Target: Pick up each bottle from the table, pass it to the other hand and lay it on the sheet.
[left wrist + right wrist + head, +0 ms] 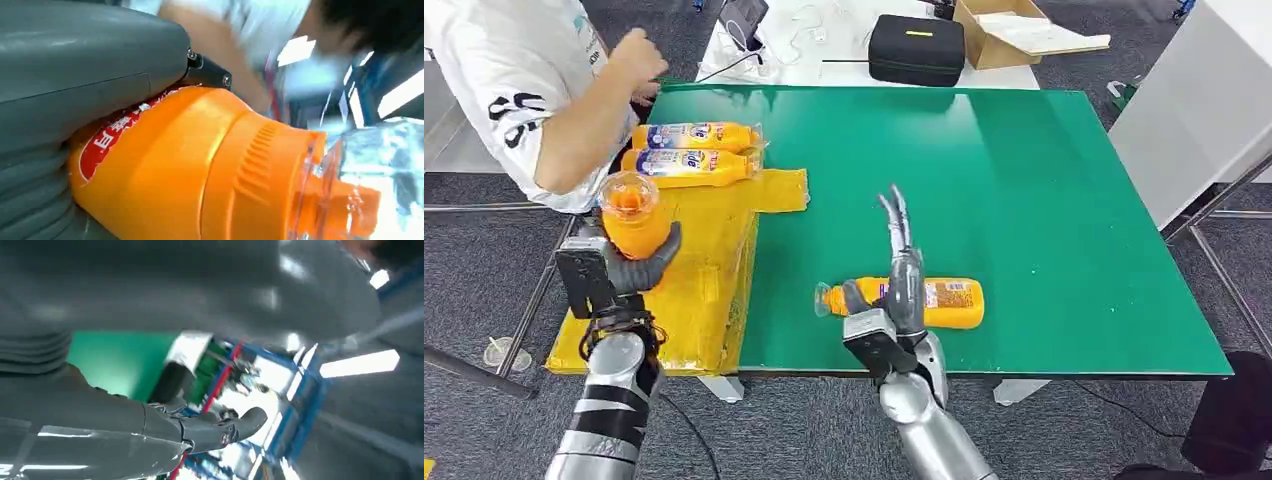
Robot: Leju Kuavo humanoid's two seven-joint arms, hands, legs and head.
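Upright, the bottle (pixel 632 222) sits gripped in the left robot hand (pixel 620 268); right robot hand (pixel 896 275) open.

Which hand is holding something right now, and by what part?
The left hand grips an orange bottle around its body, cap end up. The right hand holds nothing, fingers straight above the bottle lying on the table.

Left robot hand (pixel 629 268) clenched, raised; right robot hand (pixel 899 285) flat, fingers extended.

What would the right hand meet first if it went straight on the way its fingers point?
Probably nothing soon: the right hand points across bare green table, above the lying bottle. The black case lies roughly that way, though depth is unclear.
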